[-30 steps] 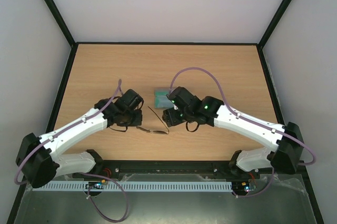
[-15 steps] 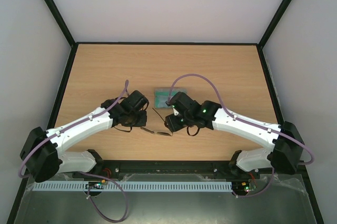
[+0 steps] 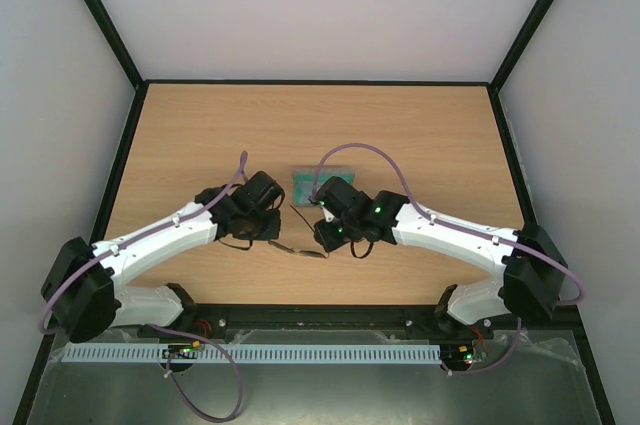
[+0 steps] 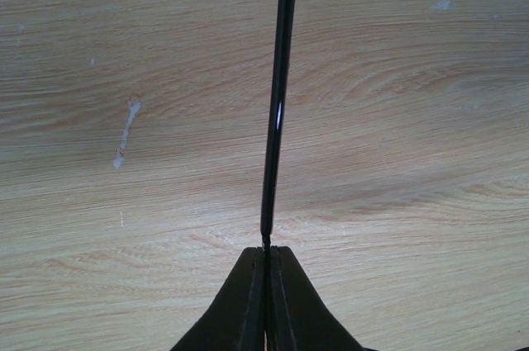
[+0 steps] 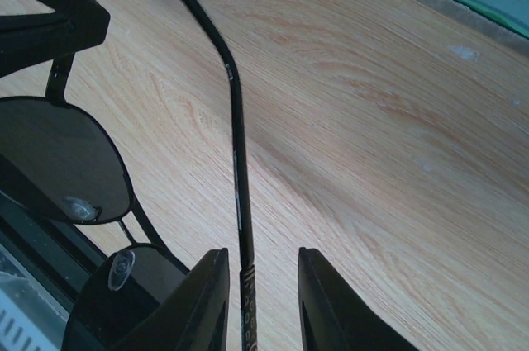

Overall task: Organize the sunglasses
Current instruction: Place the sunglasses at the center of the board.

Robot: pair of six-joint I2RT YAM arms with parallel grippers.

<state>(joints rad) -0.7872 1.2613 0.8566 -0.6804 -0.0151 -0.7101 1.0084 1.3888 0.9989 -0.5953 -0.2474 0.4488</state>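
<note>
Pinching one temple of the thin dark wire sunglasses (image 5: 62, 161) with my left tool (image 4: 266, 250), I am straddling the other, right tool (image 5: 260, 256) spread; folding seems not yet done.

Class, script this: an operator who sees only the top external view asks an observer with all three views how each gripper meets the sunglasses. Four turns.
Operator: From above I cannot see any contact. What is happening on the left side?
Observer: The left gripper is shut on the hinge end of one temple arm of the sunglasses.
Operator: And on the right?
Observer: The right gripper is open, with a finger on either side of the other temple arm and bare table showing in the gap.
</note>
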